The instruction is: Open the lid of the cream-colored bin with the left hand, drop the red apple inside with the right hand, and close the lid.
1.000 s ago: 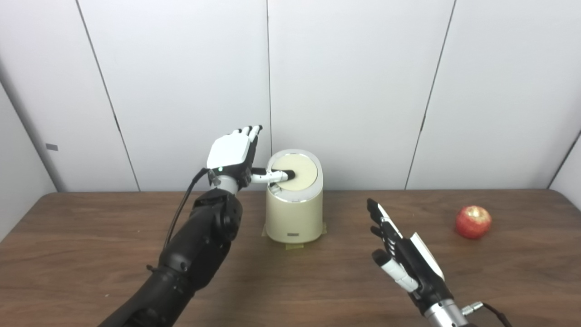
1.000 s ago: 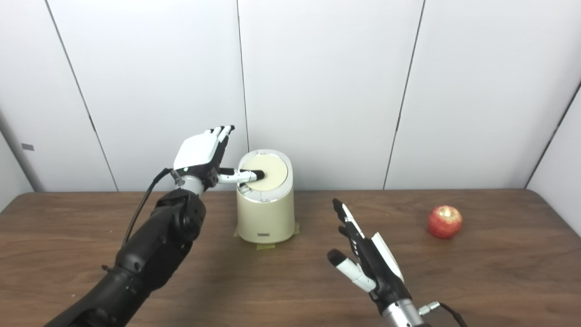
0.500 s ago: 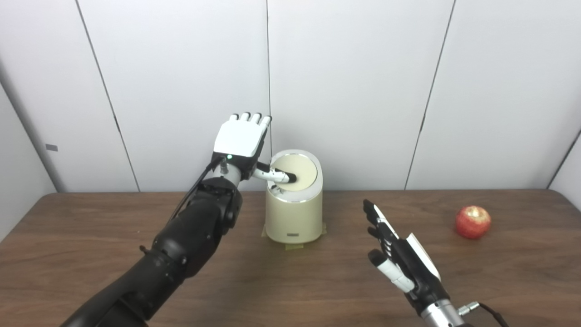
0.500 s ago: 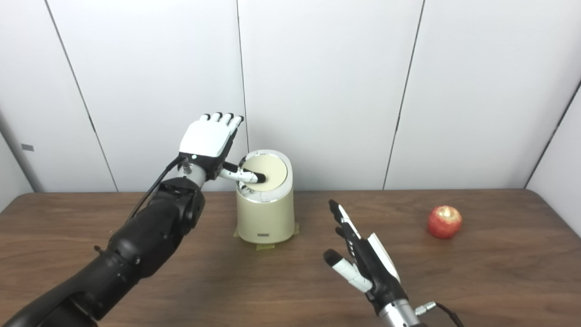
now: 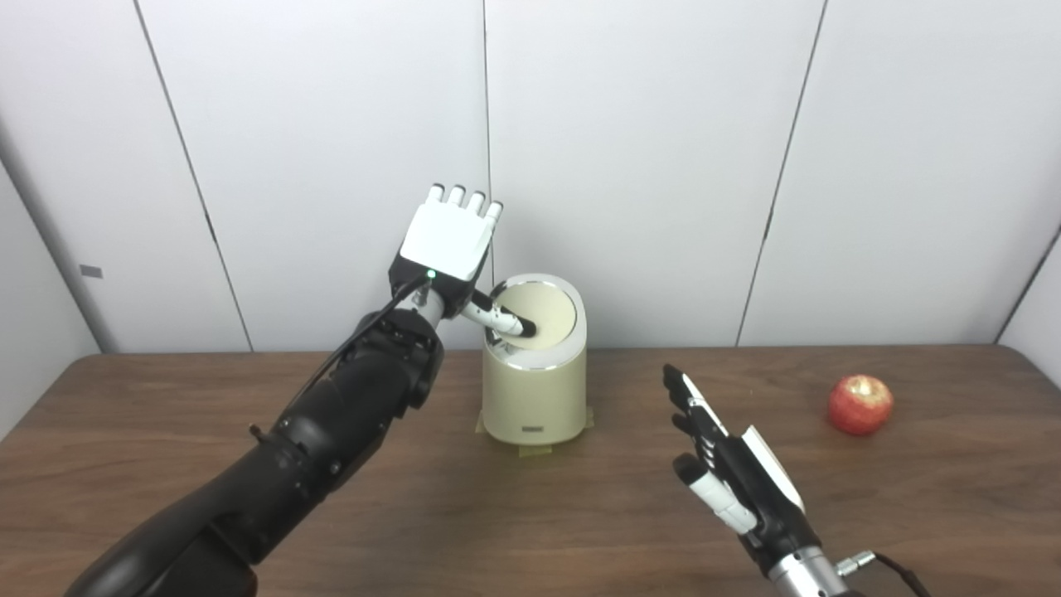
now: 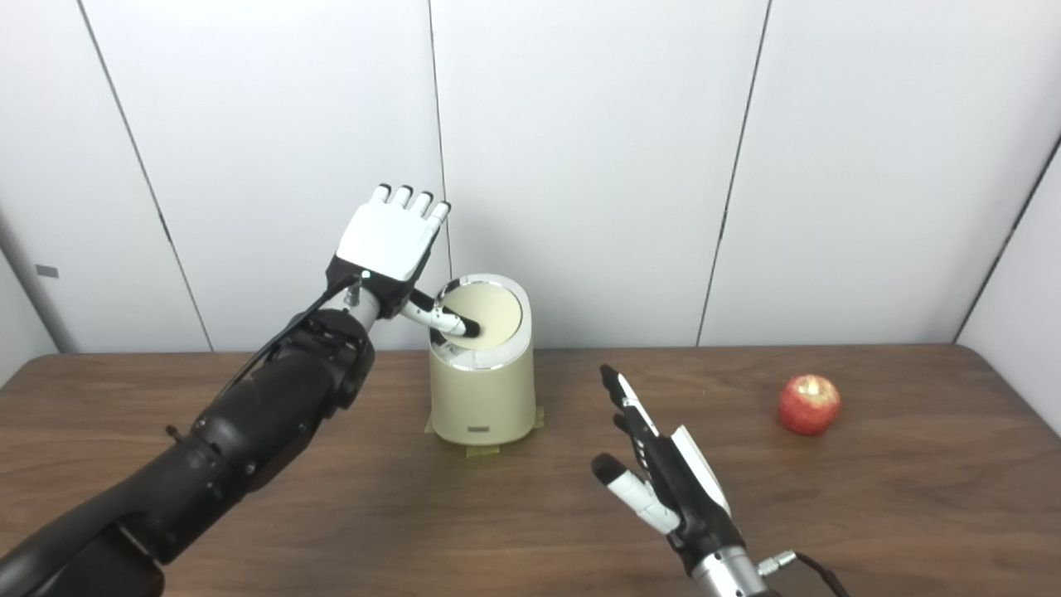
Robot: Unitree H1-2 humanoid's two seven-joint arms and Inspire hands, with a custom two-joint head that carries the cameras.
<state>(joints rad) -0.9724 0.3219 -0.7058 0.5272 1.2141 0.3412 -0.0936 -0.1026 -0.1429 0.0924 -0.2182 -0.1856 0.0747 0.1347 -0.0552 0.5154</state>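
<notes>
Black arms, white-backed left hand [image 5: 448, 245]

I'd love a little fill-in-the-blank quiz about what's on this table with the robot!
1. The left hand presses its thumb on the bin's ____.
2. The apple lies on the table, to the ____ of the bin.
3. The right hand holds ____.
4. The apple's colour is ____.

Missing words: lid; right; nothing; red
</notes>
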